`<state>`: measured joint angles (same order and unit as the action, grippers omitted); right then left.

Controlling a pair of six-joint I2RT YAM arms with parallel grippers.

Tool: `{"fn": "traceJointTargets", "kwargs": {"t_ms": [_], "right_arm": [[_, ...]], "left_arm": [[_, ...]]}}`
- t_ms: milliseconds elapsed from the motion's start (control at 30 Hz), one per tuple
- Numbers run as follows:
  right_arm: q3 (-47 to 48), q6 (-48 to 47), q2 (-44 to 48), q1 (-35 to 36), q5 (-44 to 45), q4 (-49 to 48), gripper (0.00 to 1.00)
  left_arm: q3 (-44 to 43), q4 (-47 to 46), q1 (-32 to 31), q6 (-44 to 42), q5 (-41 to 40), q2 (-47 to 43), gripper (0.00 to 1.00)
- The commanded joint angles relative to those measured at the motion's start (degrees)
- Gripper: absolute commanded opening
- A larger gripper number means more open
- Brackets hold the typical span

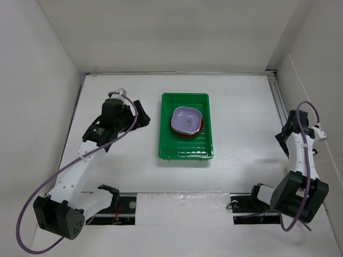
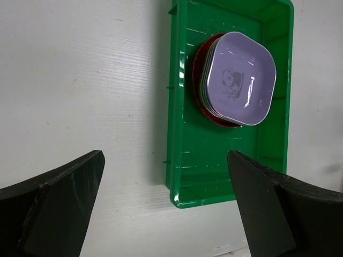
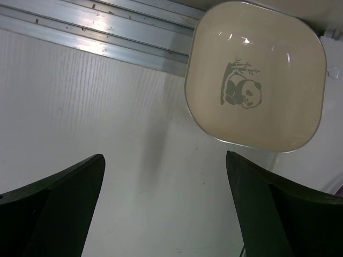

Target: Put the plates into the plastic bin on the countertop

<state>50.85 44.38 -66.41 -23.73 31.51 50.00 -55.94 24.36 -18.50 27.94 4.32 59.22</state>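
The green plastic bin (image 1: 167, 128) lies in the middle of the white countertop (image 1: 241, 123). In it is a stack of plates with a lavender dish (image 1: 186, 119) on top and a red-brown plate (image 1: 182, 134) at the bottom. My left gripper (image 1: 143, 115) is open and empty, just left of the bin. In the left wrist view my left gripper (image 2: 165, 158) hangs over the bin's rim (image 2: 177, 134), short of the lavender dish (image 2: 238, 77). My right gripper (image 3: 164, 158) is open and empty above the counter. A cream dish (image 3: 256, 75) with a panda mark lies just beyond it. In the top view that dish is hidden near my right gripper (image 1: 284, 127).
An aluminium rail (image 3: 107, 37) runs beside the cream dish along the right wall (image 1: 278, 101). White walls close in the left, back and right sides. The arms' mounting strip (image 1: 182, 201) runs along the near edge.
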Motion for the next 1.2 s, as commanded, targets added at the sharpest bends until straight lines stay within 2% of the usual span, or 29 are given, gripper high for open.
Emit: {"fn": "traceJointTargets", "kwargs": {"t_ms": [0, 133, 467, 733, 800, 967, 1067, 1100, 1167], "right_arm": [[1.61, -5.88, -2.57, -2.28, -1.71, -4.38, 1.0], [2.4, -10.19, -7.93, -6.94, -7.07, -6.05, 1.0], [3.55, -15.19, -17.95, -8.87, -14.71, -7.63, 1.0], [5.39, -16.43, -22.44, -10.02, -14.72, -7.37, 1.0], [5.4, -17.57, -23.67, -10.02, -16.11, -7.37, 0.97], [6.1, -18.18, -24.82, -10.02, -16.83, -7.37, 0.84], [6.1, -19.68, -25.6, -10.02, -18.67, -7.37, 0.69], [6.1, -20.38, -25.61, -10.02, -19.54, -7.37, 0.62], [6.1, -20.39, -26.14, -8.89, -20.17, -7.37, 0.42]], "left_arm": [[0.31, -1.86, 0.31, -0.96, 0.17, -1.39, 1.0], [-0.21, -1.33, 0.31, -0.96, -0.89, -1.92, 1.0], [-0.74, -0.8, 0.31, -0.96, -4.32, -4.29, 1.0], [-0.75, -0.28, 0.31, -0.96, -4.84, -4.81, 1.0], [-1.27, -0.28, 0.31, -0.96, -4.84, -4.82, 1.0], [-1.27, -0.28, 0.31, -0.96, -4.84, -4.82, 1.0], [-1.27, -0.28, 0.31, -0.96, -4.84, -5.34, 1.0], [-1.27, -0.28, 0.31, -0.96, -4.84, -5.34, 1.0], [-1.27, -0.28, 0.31, -0.96, -4.84, -5.34, 1.0]]}}
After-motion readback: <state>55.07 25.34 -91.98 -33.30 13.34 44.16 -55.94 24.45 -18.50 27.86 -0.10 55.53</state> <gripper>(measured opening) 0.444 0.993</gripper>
